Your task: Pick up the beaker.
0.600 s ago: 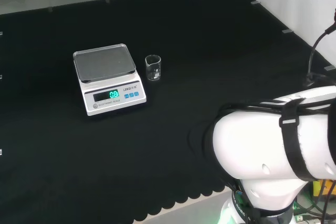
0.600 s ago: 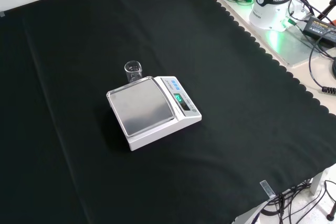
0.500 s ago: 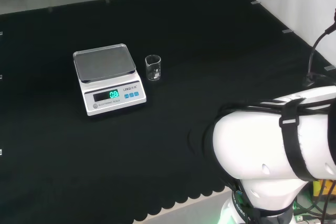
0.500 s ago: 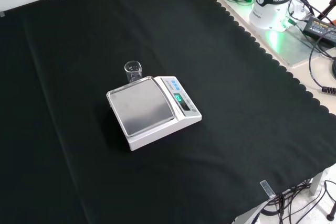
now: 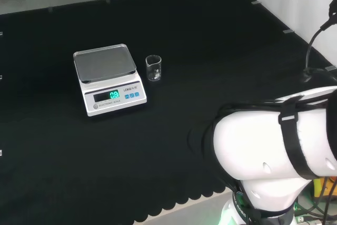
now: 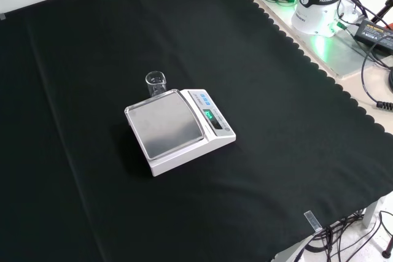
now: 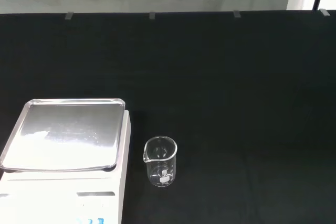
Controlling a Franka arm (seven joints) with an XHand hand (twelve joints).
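A small clear glass beaker (image 5: 153, 68) stands upright on the black cloth, just right of the scale in the head view. In the front view the beaker (image 6: 155, 83) stands right behind the scale's far corner. The wrist view shows the beaker (image 7: 160, 161) from some way off, empty as far as I can see, with its spout turned toward the scale.
A white electronic scale (image 5: 109, 79) with a steel pan and a lit green display sits beside the beaker, also seen as the scale (image 6: 178, 129) and the scale (image 7: 67, 150). The arm's white links (image 5: 279, 151) fill the head view's lower right. Cables and the arm's base (image 6: 319, 4) lie off the cloth.
The arm's white link has shifted slightly in the head view. The beaker and scale have not moved.
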